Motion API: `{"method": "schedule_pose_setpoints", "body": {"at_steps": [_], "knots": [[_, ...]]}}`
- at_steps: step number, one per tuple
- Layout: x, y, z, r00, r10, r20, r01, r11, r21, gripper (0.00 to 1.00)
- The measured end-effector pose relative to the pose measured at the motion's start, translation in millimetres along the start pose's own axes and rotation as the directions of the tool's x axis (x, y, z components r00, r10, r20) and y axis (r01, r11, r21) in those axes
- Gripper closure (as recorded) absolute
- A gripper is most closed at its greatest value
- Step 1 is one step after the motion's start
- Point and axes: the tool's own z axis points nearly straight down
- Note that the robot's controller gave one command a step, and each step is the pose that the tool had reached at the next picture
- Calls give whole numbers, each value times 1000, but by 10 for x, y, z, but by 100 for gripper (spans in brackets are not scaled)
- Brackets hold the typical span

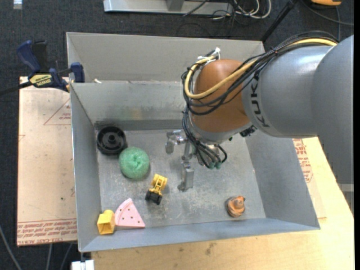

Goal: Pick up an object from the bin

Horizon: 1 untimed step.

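My gripper (178, 165) hangs low over the middle of the bin floor, under the orange wrist cover. Its two fingers stand apart, so it is open, and nothing is between them. One fingertip (185, 184) points down close to the bare floor. A small yellow and black toy vehicle (157, 188) lies just left of that fingertip, apart from it. Further left sits a green ball (134, 162).
A black round ring-like part (109, 139) rests at the back left. A pink wedge (129, 215) and a yellow block (106, 222) lie side by side in the front left corner. At the front right stands a small orange and brown piece (236, 206).
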Motion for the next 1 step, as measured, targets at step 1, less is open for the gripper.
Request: {"method": "schedule_pose_setpoints", "body": {"at_steps": [1], "knots": [[32,278,353,992,129,-5,-129,992,1,0]]}}
